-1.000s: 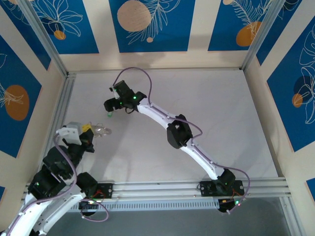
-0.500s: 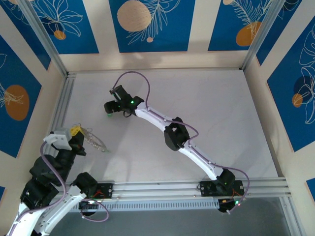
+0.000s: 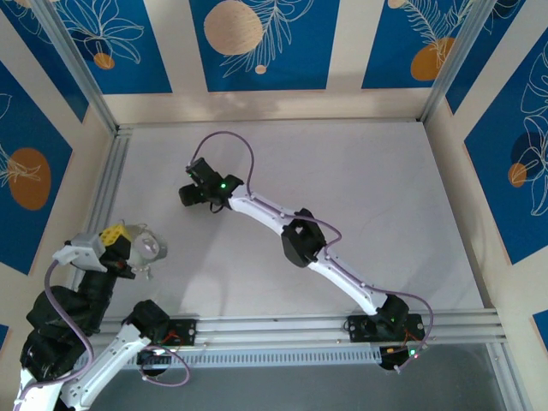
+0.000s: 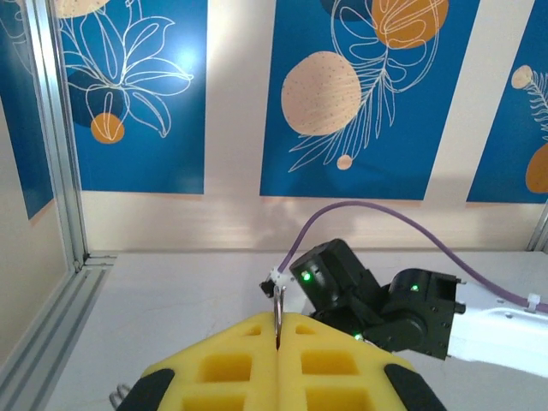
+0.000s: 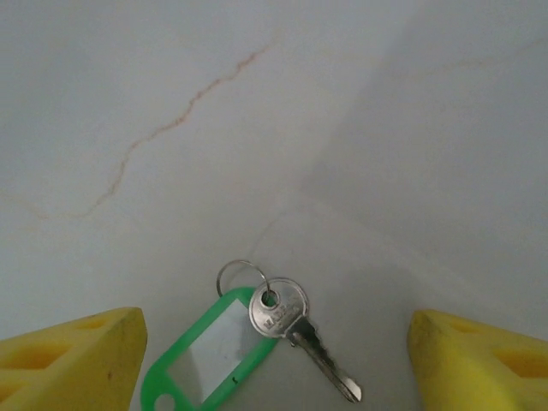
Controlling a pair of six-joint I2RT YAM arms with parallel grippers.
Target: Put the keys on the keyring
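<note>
Pale, faintly veined table [image 3: 385, 197], a silver key [image 5: 282, 312] and its green tag [image 5: 205, 355] flat on it

Green tag [image 5: 204, 360] cut by bottom edge; keyring [image 4: 278, 310] mostly visible.

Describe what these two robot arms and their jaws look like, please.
Both the left arm and the right arm are slim white tubes linked by chunky black joints. Small green lights glow on the right one. A purple cable runs along each. The jaws are bright yellow blocks with square recesses.
</note>
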